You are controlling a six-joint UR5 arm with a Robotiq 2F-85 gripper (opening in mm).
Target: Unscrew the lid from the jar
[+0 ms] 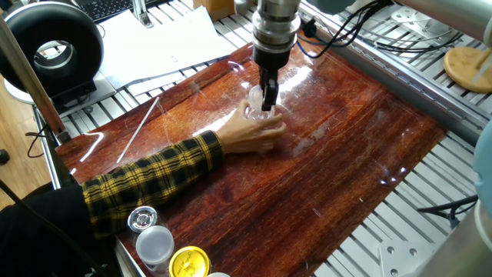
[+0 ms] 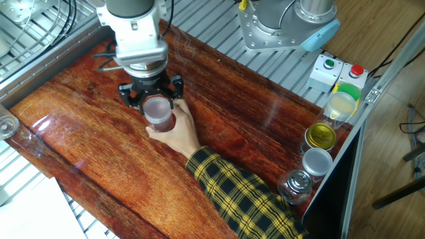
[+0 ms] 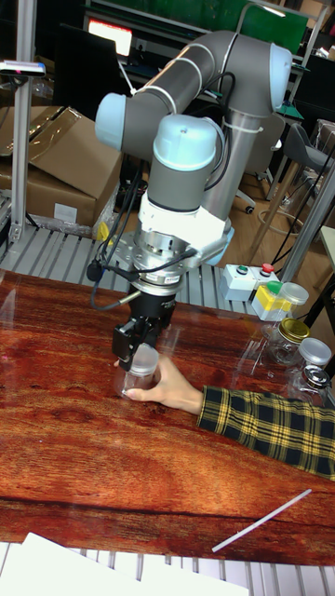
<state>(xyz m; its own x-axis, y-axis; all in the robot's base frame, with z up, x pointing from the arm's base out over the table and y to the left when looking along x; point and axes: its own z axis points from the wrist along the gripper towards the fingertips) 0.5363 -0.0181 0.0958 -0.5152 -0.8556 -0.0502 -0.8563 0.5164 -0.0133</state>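
Note:
The small clear jar [image 2: 162,122] stands upright on the red-brown wooden table [image 2: 80,146], held at its base by a person's hand [image 2: 179,133] in a yellow plaid sleeve. Its translucent white lid [image 2: 157,106] sits on top. My gripper [image 2: 154,101] comes straight down onto it, fingers on either side of the lid and shut on it. The one fixed view shows the gripper [image 1: 266,98] covering the lid, with the jar [image 1: 260,115] just below. In the tall view the gripper [image 3: 140,346] clasps the lid [image 3: 143,360] above the jar [image 3: 138,382].
Other jars stand at the table's edge: a metallic-lidded one [image 1: 142,219], a white-lidded one [image 1: 156,245], a yellow-lidded one [image 1: 190,261]. A thin white rod [image 1: 138,127] lies on the wood. A button box [image 2: 339,72] sits beyond the table.

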